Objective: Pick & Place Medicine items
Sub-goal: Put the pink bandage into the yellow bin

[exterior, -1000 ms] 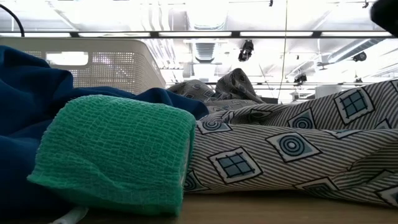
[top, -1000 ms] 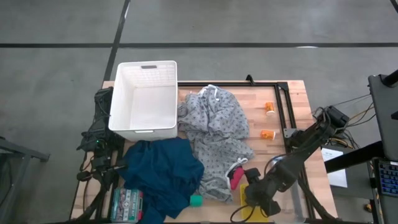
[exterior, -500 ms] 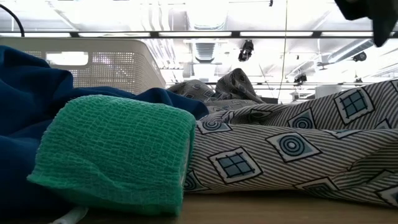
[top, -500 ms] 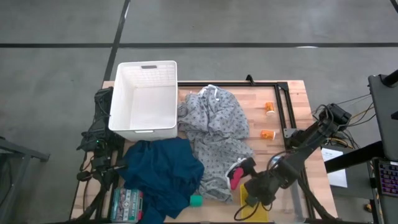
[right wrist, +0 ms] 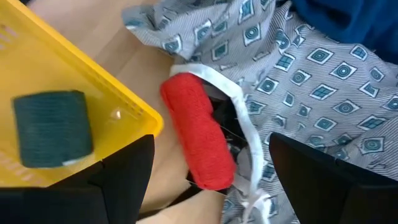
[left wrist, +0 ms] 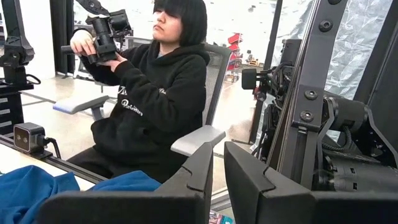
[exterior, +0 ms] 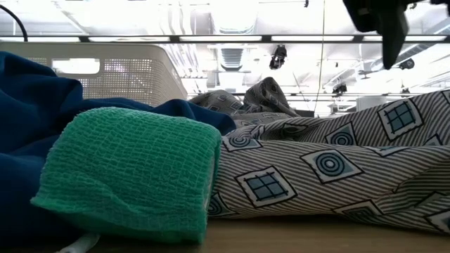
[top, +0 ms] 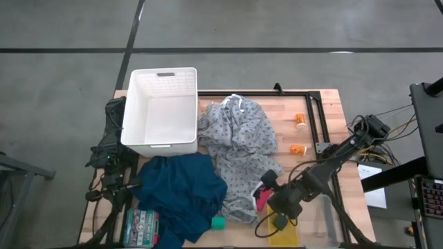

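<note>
High view: my right hand (top: 271,196) hangs released over the red roll (top: 261,200) beside the yellow tray (top: 291,234); the orange pieces (top: 298,149) lie well apart on the tabletop (top: 284,131).

Right wrist view: I judge an approach; next, lower and close.

Left wrist view: left hand (left wrist: 217,180) clenched, parked.

Two tiny orange pieces (top: 300,120) (top: 297,149) lie apart on the table near its right edge, both uncovered.

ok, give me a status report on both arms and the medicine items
Right gripper open over red roll beside yellow basket. Left gripper shut, parked above the table. Two orange pieces untouched. Patterned cloth crowds the roll.
</note>
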Controlling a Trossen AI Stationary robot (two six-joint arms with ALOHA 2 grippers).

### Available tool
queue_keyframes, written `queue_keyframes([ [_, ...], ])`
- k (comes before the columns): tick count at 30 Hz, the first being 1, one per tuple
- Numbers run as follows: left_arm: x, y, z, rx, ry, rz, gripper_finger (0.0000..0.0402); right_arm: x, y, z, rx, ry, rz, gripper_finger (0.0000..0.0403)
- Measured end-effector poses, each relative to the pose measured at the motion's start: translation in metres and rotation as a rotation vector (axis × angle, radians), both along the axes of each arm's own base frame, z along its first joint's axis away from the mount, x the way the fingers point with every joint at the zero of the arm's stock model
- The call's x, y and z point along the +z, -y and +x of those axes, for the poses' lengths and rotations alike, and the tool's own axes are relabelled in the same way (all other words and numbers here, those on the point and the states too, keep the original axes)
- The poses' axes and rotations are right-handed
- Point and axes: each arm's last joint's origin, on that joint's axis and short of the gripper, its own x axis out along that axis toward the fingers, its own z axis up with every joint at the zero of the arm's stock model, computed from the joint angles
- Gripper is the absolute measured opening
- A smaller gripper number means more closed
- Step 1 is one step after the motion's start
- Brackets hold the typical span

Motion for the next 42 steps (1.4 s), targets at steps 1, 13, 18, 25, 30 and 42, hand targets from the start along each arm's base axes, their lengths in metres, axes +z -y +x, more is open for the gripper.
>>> queue_keyframes([
  [1,0.000,0.000,0.000,0.000,0.000,0.000,0.0047,0.000,0.001,0.001,0.007,0.000,-0.007,0.0315],
  [13,0.000,0.000,0.000,0.000,0.000,0.000,0.0047,-0.011,0.020,0.012,0.035,-0.041,0.065,0.0309],
  [18,0.000,0.000,0.000,0.000,0.000,0.000,0.0047,-0.020,0.025,0.012,0.078,-0.042,0.046,0.0315],
  [25,0.000,0.000,0.000,0.000,0.000,0.000,0.0047,-0.033,0.027,0.010,0.096,-0.035,0.070,0.0310],
  [30,0.000,0.000,0.000,0.000,0.000,-0.001,0.0047,-0.042,0.030,0.010,0.086,-0.014,0.081,0.0310],
  [42,0.000,0.000,0.000,0.000,0.000,-0.001,0.0047,-0.071,0.040,0.002,0.066,0.021,0.098,0.0314],
])
